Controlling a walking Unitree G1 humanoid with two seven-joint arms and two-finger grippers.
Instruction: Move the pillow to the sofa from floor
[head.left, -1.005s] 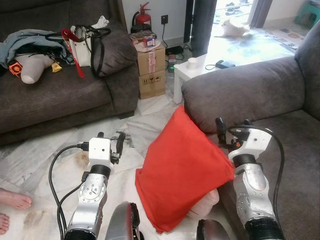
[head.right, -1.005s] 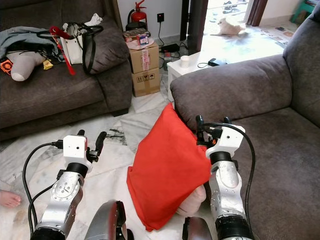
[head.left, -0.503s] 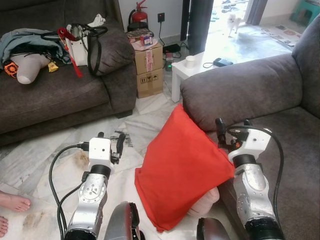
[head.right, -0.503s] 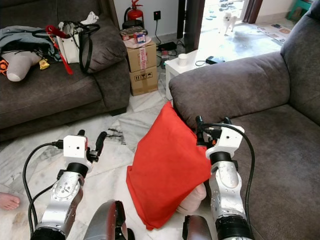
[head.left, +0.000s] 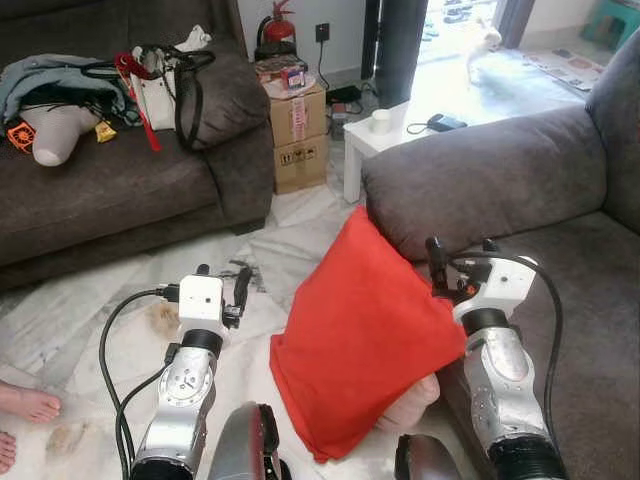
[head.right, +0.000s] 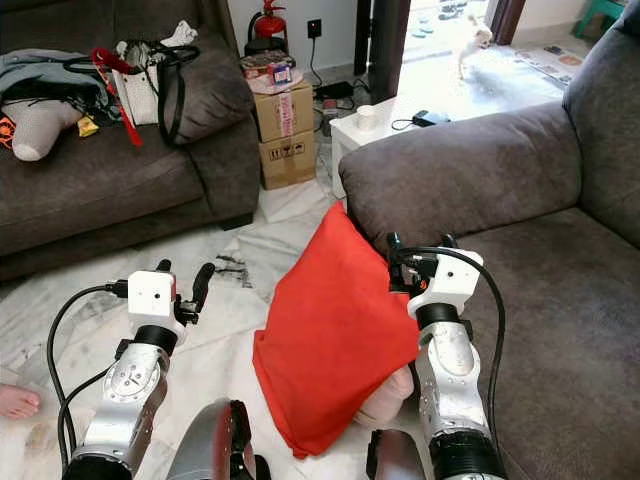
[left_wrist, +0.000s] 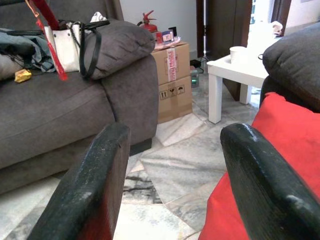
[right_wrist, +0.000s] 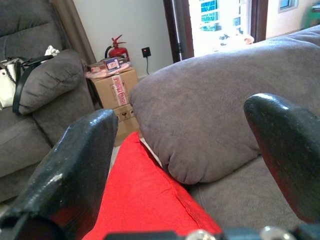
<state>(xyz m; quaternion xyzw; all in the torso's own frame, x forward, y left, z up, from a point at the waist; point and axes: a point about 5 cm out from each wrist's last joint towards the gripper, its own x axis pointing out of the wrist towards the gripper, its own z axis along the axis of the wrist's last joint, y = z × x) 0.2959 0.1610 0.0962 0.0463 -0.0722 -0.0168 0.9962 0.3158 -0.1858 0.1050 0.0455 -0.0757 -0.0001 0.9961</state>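
Observation:
A red pillow (head.left: 365, 335) stands tilted on the floor, its upper corner leaning on the front of the grey sofa (head.left: 480, 175) to my right. Something pale pink (head.left: 408, 400) shows beneath its lower edge. My right gripper (head.left: 461, 250) is open at the pillow's upper right edge, just in front of the sofa seat, and the arm below it touches the pillow. My left gripper (head.left: 221, 274) is open over the marble floor, a short way left of the pillow and apart from it. In the left wrist view, the pillow (left_wrist: 280, 150) lies beside one finger, with nothing between the fingers.
A second dark sofa (head.left: 100, 190) at the left carries a bag, clothes and clutter. Cardboard boxes (head.left: 300, 130), a white side table (head.left: 385, 135) and a fire extinguisher (head.left: 280, 25) stand behind. A person's bare foot (head.left: 25, 400) is at the lower left. A white animal (head.left: 487, 40) is in the doorway.
The view has shifted slightly. Both arms and the pillow keep about the same places. The white animal in the doorway has got up and moved to the right.

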